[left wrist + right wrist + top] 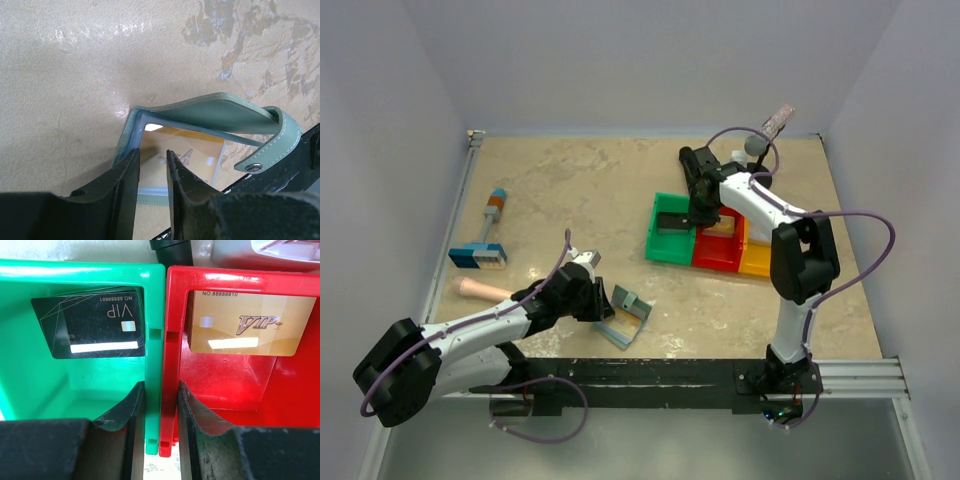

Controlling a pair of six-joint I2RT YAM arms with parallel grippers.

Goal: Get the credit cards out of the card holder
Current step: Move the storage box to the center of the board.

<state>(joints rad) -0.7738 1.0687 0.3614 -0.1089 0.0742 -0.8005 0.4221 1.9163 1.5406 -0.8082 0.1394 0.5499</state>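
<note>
The card holder (pixel 625 315) lies open near the table's front, one pale grey-green panel (pixel 220 112) raised. A tan-orange card (pixel 200 155) sits in its clear pocket. My left gripper (pixel 601 302) hovers at the holder's left edge; in the left wrist view its jaws (pixel 152 157) stand a narrow gap apart with nothing between them. My right gripper (pixel 703 218) is at the bins, and its jaws (pixel 160 390) clamp the touching walls of the green bin (pixel 30 365) and red bin (pixel 230 385). A dark card (pixel 92 325) lies in the green bin and a gold-tan card (pixel 247 322) in the red bin.
A yellow bin (pixel 757 265) adjoins the red bin (pixel 715 262). A blue-and-orange block tool (pixel 482 250) and a pink cylinder (pixel 480 289) lie at the left. A grey ball (pixel 754 144) sits at the back right.
</note>
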